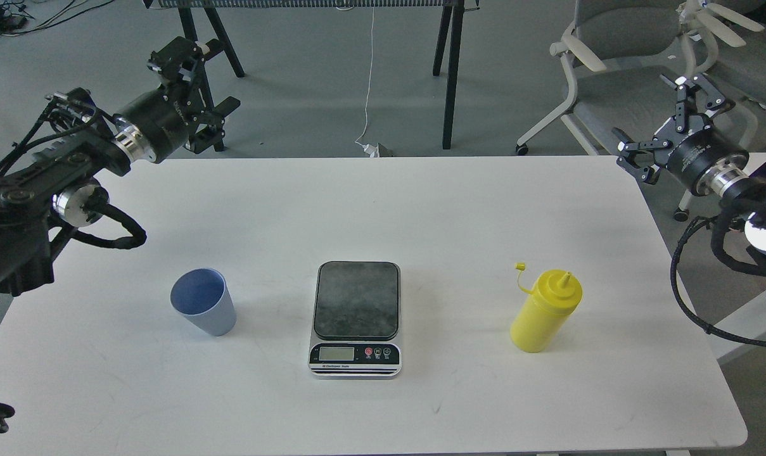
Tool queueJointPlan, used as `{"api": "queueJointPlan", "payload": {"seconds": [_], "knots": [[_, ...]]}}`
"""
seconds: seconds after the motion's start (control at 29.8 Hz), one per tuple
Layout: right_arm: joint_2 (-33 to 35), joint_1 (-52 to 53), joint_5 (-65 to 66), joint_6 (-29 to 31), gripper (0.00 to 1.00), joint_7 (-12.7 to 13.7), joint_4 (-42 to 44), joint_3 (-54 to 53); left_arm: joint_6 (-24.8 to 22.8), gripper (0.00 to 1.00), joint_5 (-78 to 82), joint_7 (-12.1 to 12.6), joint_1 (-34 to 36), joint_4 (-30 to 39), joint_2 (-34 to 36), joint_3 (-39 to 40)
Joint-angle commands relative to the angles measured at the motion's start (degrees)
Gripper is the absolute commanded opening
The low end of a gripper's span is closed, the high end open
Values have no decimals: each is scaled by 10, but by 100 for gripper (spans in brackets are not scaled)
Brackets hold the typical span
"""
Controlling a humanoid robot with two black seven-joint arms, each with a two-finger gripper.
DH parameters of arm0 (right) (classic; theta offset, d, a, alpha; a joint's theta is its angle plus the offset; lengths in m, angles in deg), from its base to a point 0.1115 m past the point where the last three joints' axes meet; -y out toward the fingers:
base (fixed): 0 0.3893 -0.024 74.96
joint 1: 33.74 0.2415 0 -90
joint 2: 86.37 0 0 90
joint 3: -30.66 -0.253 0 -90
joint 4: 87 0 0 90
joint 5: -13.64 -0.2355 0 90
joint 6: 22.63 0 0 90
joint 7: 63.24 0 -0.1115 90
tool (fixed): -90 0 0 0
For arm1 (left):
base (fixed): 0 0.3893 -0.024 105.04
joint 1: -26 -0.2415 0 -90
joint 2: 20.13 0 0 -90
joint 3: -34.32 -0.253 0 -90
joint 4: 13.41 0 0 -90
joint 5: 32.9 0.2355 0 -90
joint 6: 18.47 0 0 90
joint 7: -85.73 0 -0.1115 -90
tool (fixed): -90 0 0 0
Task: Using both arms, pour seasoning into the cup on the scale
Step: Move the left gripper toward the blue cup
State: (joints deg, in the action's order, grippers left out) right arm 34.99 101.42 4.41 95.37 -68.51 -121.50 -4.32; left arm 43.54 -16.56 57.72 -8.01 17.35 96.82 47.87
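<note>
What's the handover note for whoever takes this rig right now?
Left gripper: open, empty, raised past the table's far left edge.
Right gripper: open, empty, raised off the far right corner.
Cup: upright on the table, left of the scale.
Bottle: upright, right of the scale, cap off.
Done: nothing; scale platform is bare.
Left: cup onto scale, grasp bottle, pour.

Scale (355, 316): a line of print runs below the LCD display (336, 353) but is too small to read. Button (377, 351) symbols are likewise illegible. No other text is legible.
</note>
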Motion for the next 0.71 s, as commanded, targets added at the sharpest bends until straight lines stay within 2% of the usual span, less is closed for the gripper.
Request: {"api": "queueJointPlan", "payload": {"seconds": [0.0, 0.2, 0.37, 0.57, 0.67], "knots": [[-1, -7, 0, 0, 99, 0, 0, -1, 0, 100, 0, 0, -11, 0, -2, 5], [-6, -7, 0, 0, 99, 0, 0, -4, 0, 100, 0, 0, -1, -1, 0, 10], [-8, -7, 0, 0, 99, 0, 1, -4, 0, 100, -1, 0, 6, -7, 25, 59], [-7, -7, 0, 0, 99, 0, 0, -4, 0, 100, 5, 0, 12, -8, 27, 67], [-8, -7, 0, 0, 99, 0, -1, -4, 0, 94, 27, 0, 36, -6, 33, 60]]}}
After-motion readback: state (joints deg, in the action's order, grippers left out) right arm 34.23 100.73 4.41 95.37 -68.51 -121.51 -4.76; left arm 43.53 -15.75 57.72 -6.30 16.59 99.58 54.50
